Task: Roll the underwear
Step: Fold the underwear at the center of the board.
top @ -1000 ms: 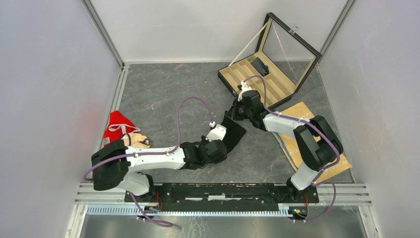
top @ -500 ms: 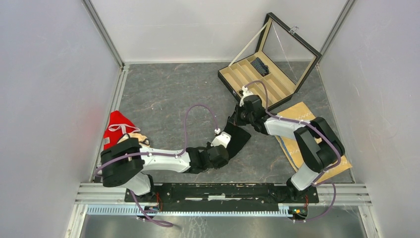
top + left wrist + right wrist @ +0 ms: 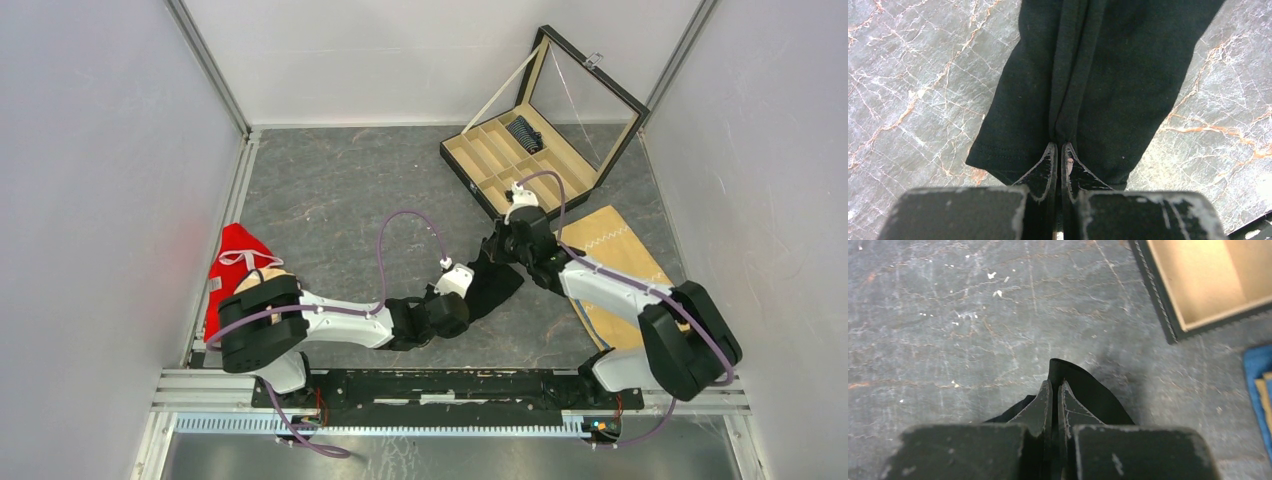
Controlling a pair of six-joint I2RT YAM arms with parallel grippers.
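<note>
The black underwear (image 3: 492,283) lies drawn out on the grey tabletop (image 3: 330,190), right of centre and nearer the front edge, spanning the gap between both arms. The left gripper (image 3: 1058,146) is clenched on a pinched ridge at the near hem. The right gripper (image 3: 1054,385) is clenched on the far edge, raising a corner. The fabric is judged light, limp and prone to bunching, so it is best gripped at hems or corners and kept taut.

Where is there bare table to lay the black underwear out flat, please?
The widest bare patch of table lies between the red garment on the left and the open box at the back. The right side is crowded: box, tan cloth, right arm and underwear.
</note>
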